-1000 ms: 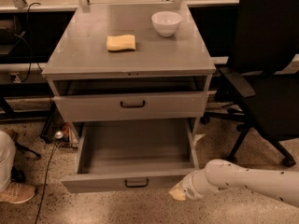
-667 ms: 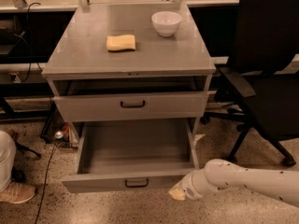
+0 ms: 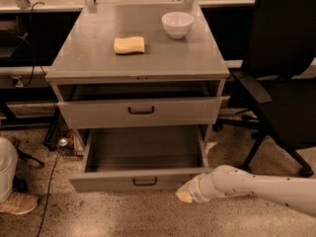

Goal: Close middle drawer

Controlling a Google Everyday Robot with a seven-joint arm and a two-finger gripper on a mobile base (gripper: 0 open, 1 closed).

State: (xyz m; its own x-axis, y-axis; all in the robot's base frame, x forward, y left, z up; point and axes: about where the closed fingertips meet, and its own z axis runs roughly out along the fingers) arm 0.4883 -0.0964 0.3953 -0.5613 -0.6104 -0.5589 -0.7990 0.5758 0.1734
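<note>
The middle drawer [image 3: 143,180] is the lowest one showing in the grey cabinet. It is pulled far out, its inside bare, with a low flat front and a small dark loop handle [image 3: 144,181]. My gripper [image 3: 184,194] is at the end of my white arm [image 3: 256,186], which reaches in from the lower right. It sits low by the floor, against the right end of the drawer's front panel. Above it, the drawer with the taller front [image 3: 140,111] stands slightly out.
A yellow sponge [image 3: 129,45] and a white bowl [image 3: 177,23] sit on the cabinet top [image 3: 89,63]. A black office chair [image 3: 281,78] stands close on the right. A person's leg and shoe [image 3: 12,196] are at the lower left, with cables [image 3: 52,172] on the floor.
The middle drawer's front has moved a little way back toward the cabinet, and my gripper has moved with it, slightly up and left.
</note>
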